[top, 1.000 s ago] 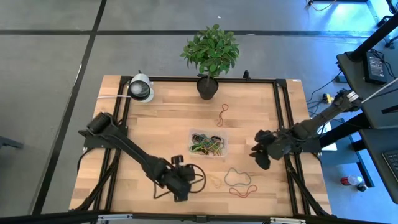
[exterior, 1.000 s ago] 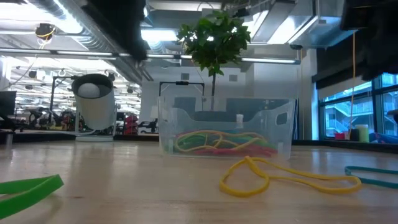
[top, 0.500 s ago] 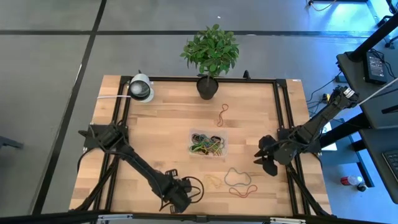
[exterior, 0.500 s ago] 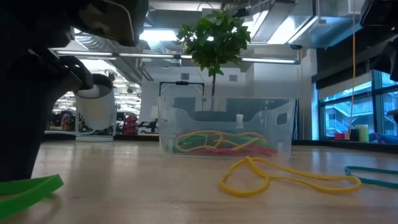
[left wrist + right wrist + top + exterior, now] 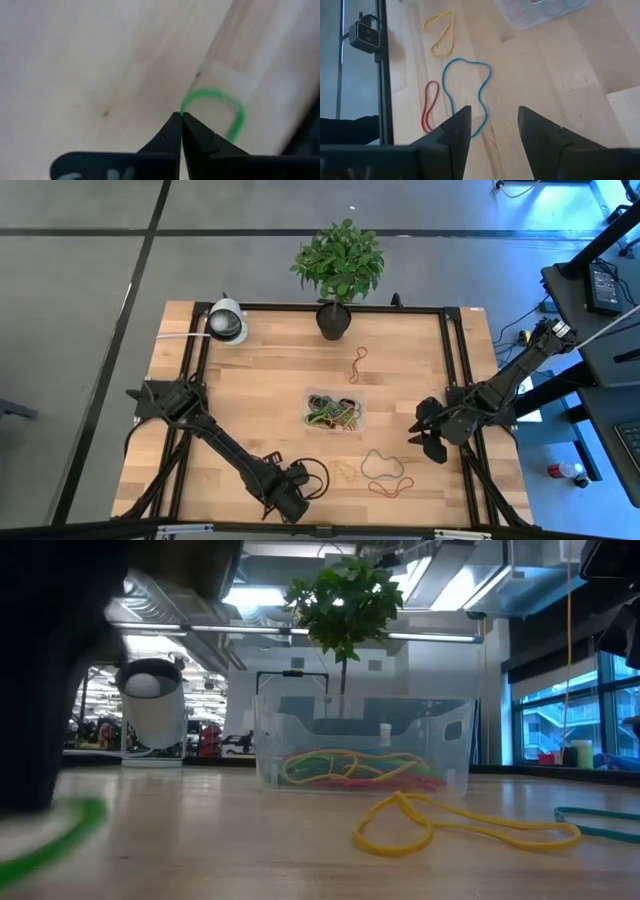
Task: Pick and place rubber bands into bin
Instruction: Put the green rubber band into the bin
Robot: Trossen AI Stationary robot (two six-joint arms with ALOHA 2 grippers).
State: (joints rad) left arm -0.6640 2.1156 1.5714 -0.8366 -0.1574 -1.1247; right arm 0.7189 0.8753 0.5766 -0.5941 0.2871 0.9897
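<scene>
My left gripper [image 5: 292, 506] stands at the table's near edge, left of the middle, pointing steeply down and shut on a green rubber band [image 5: 220, 102]. In the low view this band [image 5: 55, 832] is a blur beside the dark arm. The clear bin [image 5: 335, 411] in the table's middle holds several coloured rubber bands [image 5: 360, 770]. A yellow band [image 5: 345, 472], a pale blue band [image 5: 467, 95] and a red band [image 5: 429, 106] lie flat on the wood near the bin. My right gripper [image 5: 490, 131] hangs open above the table's right side, touching nothing. My left gripper pinches one end of the green band's loop [image 5: 184, 111] between its two fingertips [image 5: 172, 131], coming from above and pointing steeply down. The rest of the loop arcs away from the tips, close over the wood. Whether it is lifted clear I cannot tell.
A potted plant [image 5: 338, 265] stands at the far edge and a white round camera [image 5: 227, 322] at the far left corner. One more red band [image 5: 357, 365] lies beyond the bin. Black frame rails [image 5: 455, 360] run along the table's sides.
My left gripper has moved toward the table's near edge and down onto the wood, rolled about its axis, and shut on the green band. The band, sharp and still in the low view before, now shows as a blur. My right arm has swung slightly toward the near edge.
</scene>
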